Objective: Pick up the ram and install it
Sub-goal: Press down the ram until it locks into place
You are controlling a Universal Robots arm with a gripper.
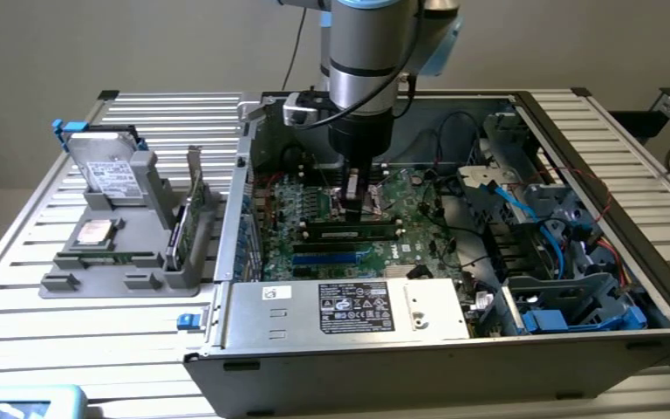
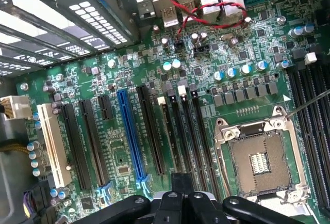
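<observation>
Gripper (image 1: 356, 202) is sitting clenched low inside the open computer case (image 1: 428, 345), pressing down over the ram (image 1: 351, 233), which is lying along a motherboard (image 2: 206, 79) slot, apparently to seat it.

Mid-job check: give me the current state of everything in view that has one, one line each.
gripper: shut, down inside the case over the motherboard.
ram: lying along a motherboard slot, right under the gripper.
computer case: side panel off, interior exposed.
CPU socket: empty, no processor fitted.
expansion card: standing upright in the grey holder outside the case.
</observation>
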